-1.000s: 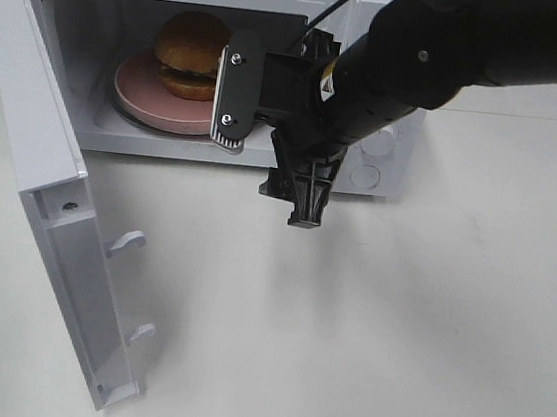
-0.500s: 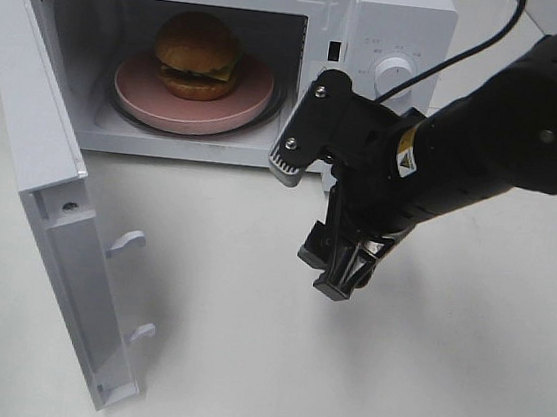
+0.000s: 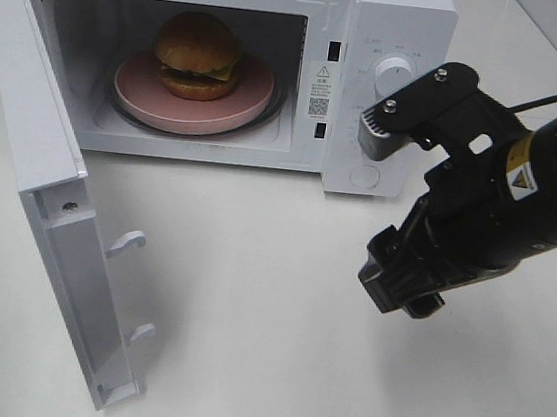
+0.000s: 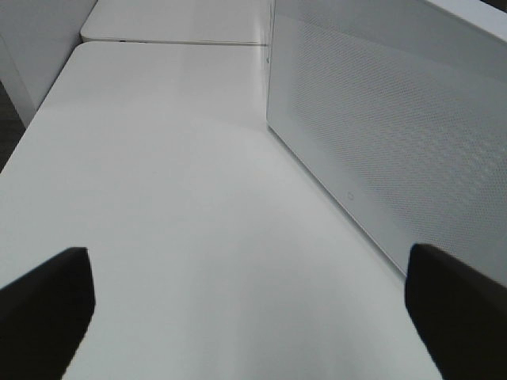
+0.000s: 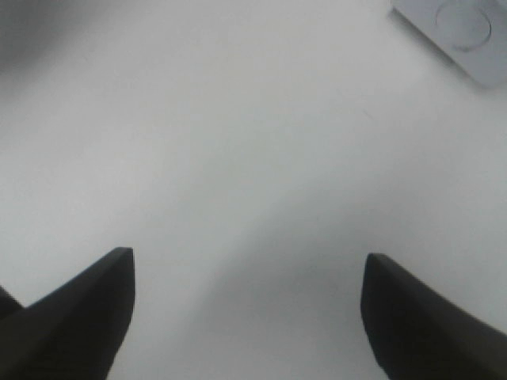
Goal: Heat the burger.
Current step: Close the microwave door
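- the burger (image 3: 197,53) sits inside the microwave (image 3: 400,21), upright on a round pink plate (image 3: 254,93) that lies on the floor of the cavity.
- its glossy brown bun is on top, with the dark patty showing in the middle; the burger stands a little toward the back left of the plate.
- the microwave door (image 3: 41,171) is swung wide open to the left of the exterior view, its inner face showing 2 white latch hooks (image 3: 126,241).
- the control panel on the microwave's right side carries a round dial (image 3: 393,73) and, lower down, a round button (image 3: 365,176).
- the right gripper (image 3: 386,216) hangs over the white table (image 3: 246,316) in front of the control panel, outside the cavity and well apart from the burger.
- its jaws are released and spread wide, with nothing between them; its grey-faced camera mount (image 3: 372,139) is just in front of the panel, both fingers are lower, over the table.
- in the right wrist view the right gripper (image 5: 245,317) shows 2 dark fingertips (image 5: 79,317) over bare table, and a corner of the microwave front with the round button (image 5: 463,24).
- the left gripper (image 4: 253,309) does not appear in the exterior view; its wrist view shows the jaws released and wide apart, the dark fingertips (image 4: 43,309) holding nothing.
- ahead of it lies the white table (image 4: 158,198), and beside it stands a white panel with a fine dot pattern (image 4: 380,142); i cannot tell which part of the microwave it is.
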Available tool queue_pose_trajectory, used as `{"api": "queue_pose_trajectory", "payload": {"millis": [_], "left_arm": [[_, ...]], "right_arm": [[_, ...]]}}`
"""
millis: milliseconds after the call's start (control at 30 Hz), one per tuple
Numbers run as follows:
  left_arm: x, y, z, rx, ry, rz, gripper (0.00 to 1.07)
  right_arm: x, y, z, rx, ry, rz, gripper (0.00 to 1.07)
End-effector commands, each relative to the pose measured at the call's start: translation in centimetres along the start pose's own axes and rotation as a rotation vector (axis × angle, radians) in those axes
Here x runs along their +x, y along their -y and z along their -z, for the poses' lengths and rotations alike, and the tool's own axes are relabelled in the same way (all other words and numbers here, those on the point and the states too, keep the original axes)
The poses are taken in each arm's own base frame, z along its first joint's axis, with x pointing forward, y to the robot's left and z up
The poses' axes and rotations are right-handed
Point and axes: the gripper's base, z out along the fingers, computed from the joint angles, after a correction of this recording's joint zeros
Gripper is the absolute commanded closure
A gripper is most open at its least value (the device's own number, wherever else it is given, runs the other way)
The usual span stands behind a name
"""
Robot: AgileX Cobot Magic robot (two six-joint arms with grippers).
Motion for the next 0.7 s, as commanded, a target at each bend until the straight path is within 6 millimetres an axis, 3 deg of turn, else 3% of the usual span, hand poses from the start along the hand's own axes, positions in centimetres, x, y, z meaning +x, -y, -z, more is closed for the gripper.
{"api": "queue_pose_trajectory", "payload": {"millis": [33, 300, 500, 700], "left_arm": [[0.1, 0.0, 0.2, -0.002, 0.032, 0.006, 0.04], [0.1, 0.0, 0.2, -0.002, 0.032, 0.006, 0.04], [0.1, 0.0, 0.2, -0.002, 0.032, 0.006, 0.04], [0.1, 0.0, 0.2, -0.002, 0.032, 0.006, 0.04]], "right_arm": [[1.0, 0.2, 0.7, 0.012, -0.075, -0.04, 0.31], [3.3, 0.1, 2.8, -0.003, -0.253, -0.083, 0.31], [4.0, 0.1, 4.2, -0.018, -0.264, -0.105, 0.31], [6.2, 0.1, 6.1, -0.014, -0.213, -0.131, 0.31]]}}
